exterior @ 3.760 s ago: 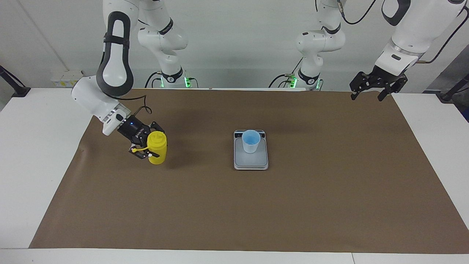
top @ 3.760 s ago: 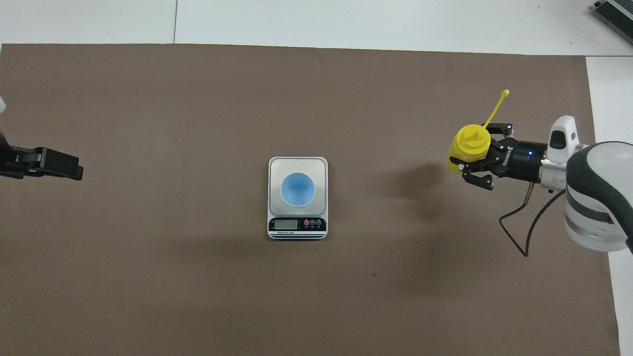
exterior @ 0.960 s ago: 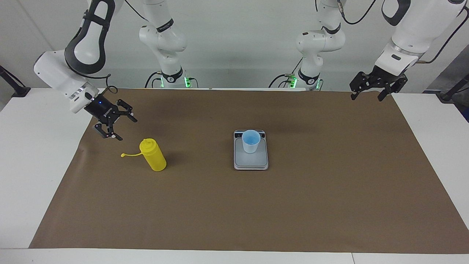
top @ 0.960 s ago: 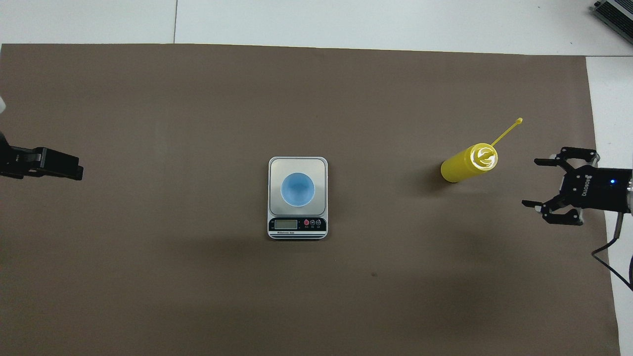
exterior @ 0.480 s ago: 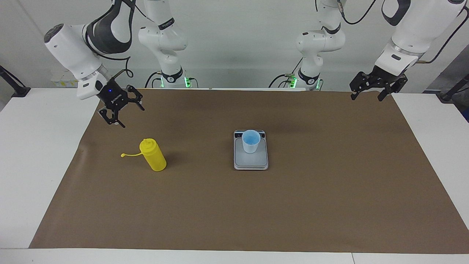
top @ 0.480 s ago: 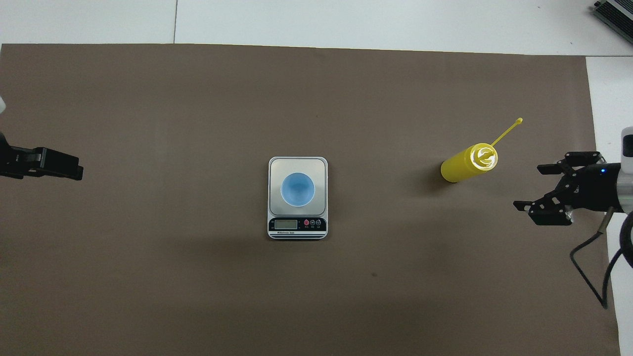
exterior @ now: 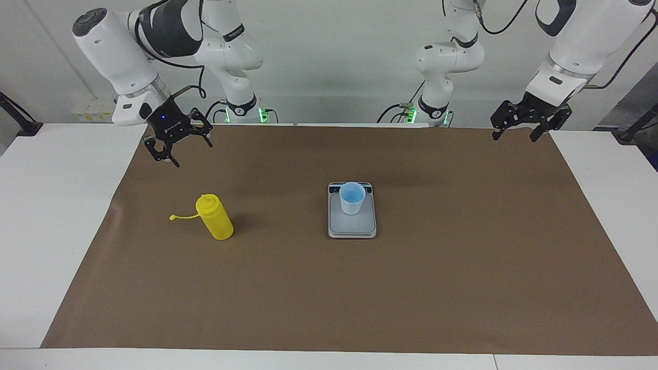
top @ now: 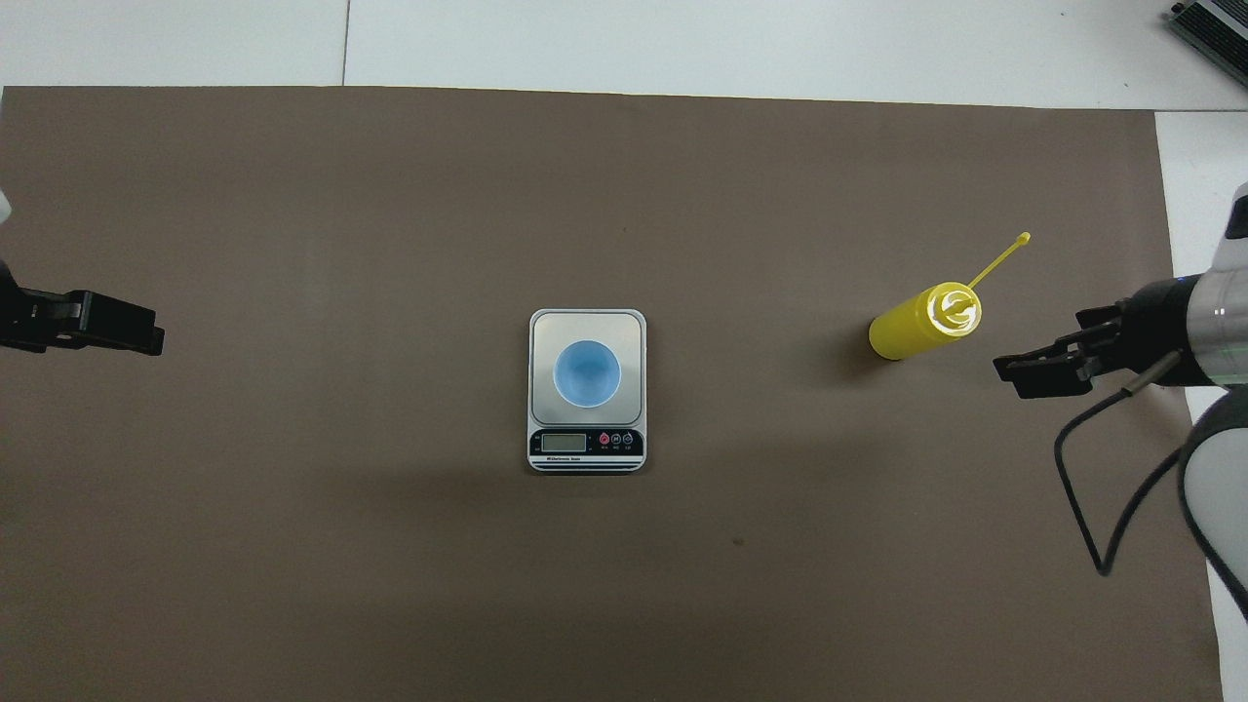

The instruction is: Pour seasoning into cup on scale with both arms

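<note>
The seasoning (exterior: pixel 216 220) stands upright on the brown mat (exterior: pixel 329 288) toward the right arm's end of the surface, long axis vertical, nozzle up; its tethered cap (exterior: pixel 173 218) sticks out sideways, away from the scale (exterior: pixel 352 223). Both views show the scale's display strip (top: pixel 586 444), on its edge nearer the robots. The cup (exterior: pixel 352 198) sits on the scale. The right pincer (exterior: pixel 177 145) hangs open over the mat, empty; the left pincer (exterior: pixel 519 131) waits open at its own end of the mat

Matt brown paper sheet (exterior: pixel 329 288), glossy yellow plastic bottle (exterior: pixel 217 220), smooth plastic cup (exterior: pixel 352 199), brushed-metal-look scale (exterior: pixel 352 228).
</note>
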`<state>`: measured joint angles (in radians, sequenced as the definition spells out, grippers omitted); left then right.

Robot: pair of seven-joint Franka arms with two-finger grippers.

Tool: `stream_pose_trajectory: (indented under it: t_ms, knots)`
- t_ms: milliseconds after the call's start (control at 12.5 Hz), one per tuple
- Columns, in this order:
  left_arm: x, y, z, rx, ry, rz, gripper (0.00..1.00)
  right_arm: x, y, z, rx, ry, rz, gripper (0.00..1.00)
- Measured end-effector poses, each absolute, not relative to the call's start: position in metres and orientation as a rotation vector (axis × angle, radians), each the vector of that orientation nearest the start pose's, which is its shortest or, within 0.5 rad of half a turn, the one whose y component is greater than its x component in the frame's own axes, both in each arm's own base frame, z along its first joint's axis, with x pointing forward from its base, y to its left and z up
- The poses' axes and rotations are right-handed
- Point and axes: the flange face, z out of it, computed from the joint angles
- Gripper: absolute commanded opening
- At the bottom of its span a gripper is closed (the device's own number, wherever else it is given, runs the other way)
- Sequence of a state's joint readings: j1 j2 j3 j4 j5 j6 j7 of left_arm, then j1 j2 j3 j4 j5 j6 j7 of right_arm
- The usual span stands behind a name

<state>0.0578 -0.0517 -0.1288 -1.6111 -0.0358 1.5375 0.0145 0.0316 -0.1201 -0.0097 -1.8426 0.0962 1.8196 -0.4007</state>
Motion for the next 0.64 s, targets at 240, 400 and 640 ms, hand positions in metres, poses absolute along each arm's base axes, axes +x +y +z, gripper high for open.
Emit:
stream_pose_trajectory:
  t_ms: [240,400,640]
  knots:
    - [0.533,-0.044,0.631,-3.167,0.136,0.037,1.0,0.548,0.039,0.61,-3.066,-0.384,-0.221,1.0]
    - [0.533,-0.044,0.631,-3.167,0.136,0.037,1.0,0.557,0.034,0.626,-3.08,-0.326,-0.265,1.0]
    - [0.533,-0.044,0.631,-3.167,0.136,0.037,1.0,0.56,0.023,0.645,-3.176,-0.226,-0.28,1.0]
